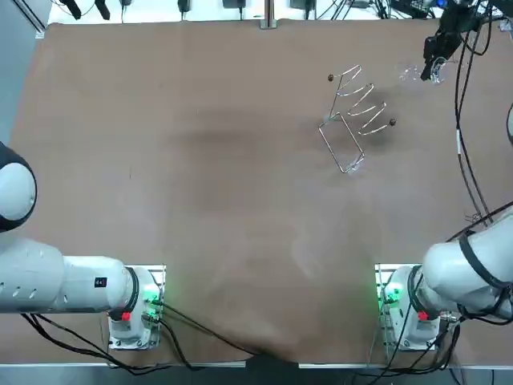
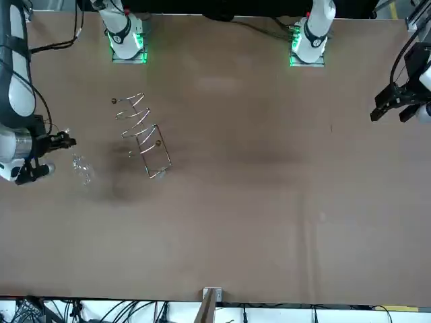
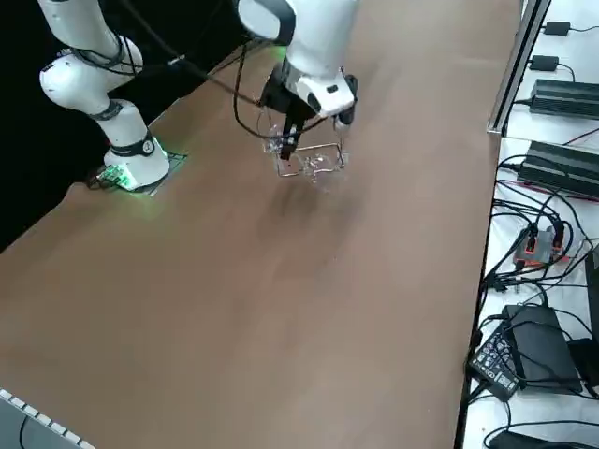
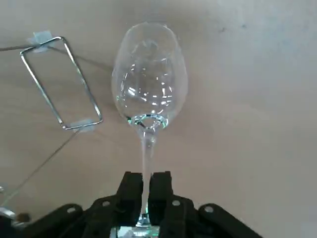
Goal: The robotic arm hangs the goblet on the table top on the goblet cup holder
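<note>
Plain brown table [image 1: 200,160], matte, nothing on it except the wire goblet cup holder [image 1: 361,108] in the far right part. The right gripper [image 4: 146,186] is out by the table's far right corner, jaws clamped on the stem of the clear goblet [image 4: 148,79], with the bowl pointing away from the fingers. In the top view the goblet [image 1: 413,74] sits beside the holder on its right and does not touch it. Can't tell whether the glass rests on the table. Green light on the right arm base [image 1: 393,297]. Loose cables [image 1: 240,6] run past the far edge. Black power bricks [image 3: 562,94] and wires lie on a white ledge alongside the table.
</note>
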Robot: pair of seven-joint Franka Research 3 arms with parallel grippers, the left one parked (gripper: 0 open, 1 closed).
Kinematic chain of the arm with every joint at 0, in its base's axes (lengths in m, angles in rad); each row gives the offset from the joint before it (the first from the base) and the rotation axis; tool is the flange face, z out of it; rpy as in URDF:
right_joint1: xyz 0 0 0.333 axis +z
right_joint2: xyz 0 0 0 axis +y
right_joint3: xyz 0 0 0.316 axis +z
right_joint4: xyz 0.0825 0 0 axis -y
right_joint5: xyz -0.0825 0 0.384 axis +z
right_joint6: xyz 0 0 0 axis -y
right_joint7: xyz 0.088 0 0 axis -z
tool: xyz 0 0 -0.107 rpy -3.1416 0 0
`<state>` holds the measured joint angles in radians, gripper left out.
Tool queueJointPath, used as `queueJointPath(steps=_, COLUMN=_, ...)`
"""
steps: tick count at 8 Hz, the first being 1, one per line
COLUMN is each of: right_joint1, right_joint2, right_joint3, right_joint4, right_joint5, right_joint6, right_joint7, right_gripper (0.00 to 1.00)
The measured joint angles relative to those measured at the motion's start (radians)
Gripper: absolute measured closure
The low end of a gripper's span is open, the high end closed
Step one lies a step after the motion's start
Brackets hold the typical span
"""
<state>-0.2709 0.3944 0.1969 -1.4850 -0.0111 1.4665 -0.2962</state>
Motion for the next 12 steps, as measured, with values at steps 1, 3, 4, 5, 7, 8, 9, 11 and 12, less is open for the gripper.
queueJointPath(steps=1, right_joint1=0.016, right_joint2=0.007, right_joint3=0.000, right_joint4=0.043, right_joint5=0.000, right_joint6=-0.055, right_joint7=0.043, right_gripper=0.89)
queueJointPath(steps=3, right_joint1=0.050, right_joint2=0.034, right_joint3=0.000, right_joint4=0.134, right_joint5=0.005, right_joint6=-0.141, right_joint7=0.132, right_gripper=0.89)
queueJointPath(steps=4, right_joint1=0.070, right_joint2=0.048, right_joint3=0.000, right_joint4=0.167, right_joint5=0.013, right_joint6=-0.168, right_joint7=0.192, right_gripper=0.89)
queueJointPath(steps=5, right_joint1=0.092, right_joint2=0.065, right_joint3=0.001, right_joint4=0.190, right_joint5=0.026, right_joint6=-0.185, right_joint7=0.266, right_gripper=0.89)
queueJointPath(steps=7, right_joint1=0.126, right_joint2=0.100, right_joint3=0.001, right_joint4=0.210, right_joint5=0.068, right_joint6=-0.193, right_joint7=0.396, right_gripper=0.89)
queueJointPath(steps=8, right_joint1=0.139, right_joint2=0.115, right_joint3=0.001, right_joint4=0.214, right_joint5=0.089, right_joint6=-0.193, right_joint7=0.450, right_gripper=0.89)
queueJointPath(steps=9, right_joint1=0.150, right_joint2=0.126, right_joint3=0.001, right_joint4=0.216, right_joint5=0.109, right_joint6=-0.194, right_joint7=0.497, right_gripper=0.89)
queueJointPath(steps=11, right_joint1=0.178, right_joint2=0.132, right_joint3=0.001, right_joint4=0.225, right_joint5=0.128, right_joint6=-0.194, right_joint7=0.583, right_gripper=0.89)
queueJointPath(steps=12, right_joint1=0.197, right_joint2=0.132, right_joint3=0.001, right_joint4=0.233, right_joint5=0.129, right_joint6=-0.194, right_joint7=0.620, right_gripper=0.89)
